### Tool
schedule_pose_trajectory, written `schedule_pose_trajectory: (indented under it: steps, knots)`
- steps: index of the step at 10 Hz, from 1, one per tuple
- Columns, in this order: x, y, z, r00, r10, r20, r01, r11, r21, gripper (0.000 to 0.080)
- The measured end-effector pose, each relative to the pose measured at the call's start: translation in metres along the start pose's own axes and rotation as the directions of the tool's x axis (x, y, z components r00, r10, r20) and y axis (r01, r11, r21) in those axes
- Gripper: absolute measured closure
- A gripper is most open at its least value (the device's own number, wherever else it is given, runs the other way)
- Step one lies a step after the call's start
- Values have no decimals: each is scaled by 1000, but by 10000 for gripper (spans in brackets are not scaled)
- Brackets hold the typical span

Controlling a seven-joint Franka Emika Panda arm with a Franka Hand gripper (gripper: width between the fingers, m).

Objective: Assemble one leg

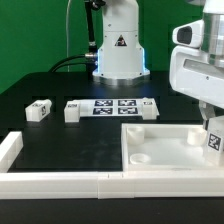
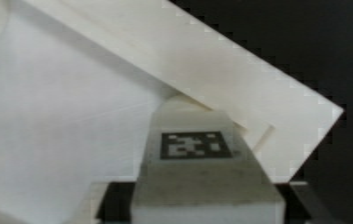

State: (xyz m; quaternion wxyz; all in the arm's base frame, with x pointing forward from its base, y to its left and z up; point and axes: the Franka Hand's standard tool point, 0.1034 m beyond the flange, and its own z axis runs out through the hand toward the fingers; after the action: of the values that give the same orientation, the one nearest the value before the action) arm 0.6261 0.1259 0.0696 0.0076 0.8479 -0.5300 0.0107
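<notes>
My gripper (image 1: pixel 209 127) is at the exterior view's right and is shut on a leg (image 1: pixel 213 140), a small white block with a black-and-white tag. It holds the leg upright over the right part of the large white slab (image 1: pixel 160 130); I cannot tell whether the leg touches it. In the wrist view the leg (image 2: pixel 194 150) sits between the dark fingers (image 2: pixel 120 200) of the gripper (image 2: pixel 199 202), with the slab (image 2: pixel 66 120) and its edge behind. Two more legs (image 1: pixel 38 110) (image 1: pixel 73 110) lie loose at the left.
The marker board (image 1: pixel 115 106) lies on the black table behind the slab, with another small white block (image 1: pixel 148 108) at its right end. A white L-shaped rail (image 1: pixel 50 182) runs along the front and left. The robot base (image 1: pixel 118 50) stands at the back.
</notes>
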Motion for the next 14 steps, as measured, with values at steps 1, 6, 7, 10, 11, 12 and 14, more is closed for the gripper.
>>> schedule_pose_trajectory:
  steps: [1,6,7,10,11,12,14]
  knots:
    - [0,0,0,1000,5,0,-5,1000,0,508]
    - [1,2,2,956,-293,7,293,956,0,162]
    - [3,3,2,893,-450,7,450,893,1,153]
    - [2,3,2,612,-791,8,791,612,1,151]
    - [2,3,1,486,-874,9,874,486,0,151]
    - [4,3,-1,367,-930,21,930,368,2,151]
    - [10,5,-2,208,-978,30,978,208,1,151]
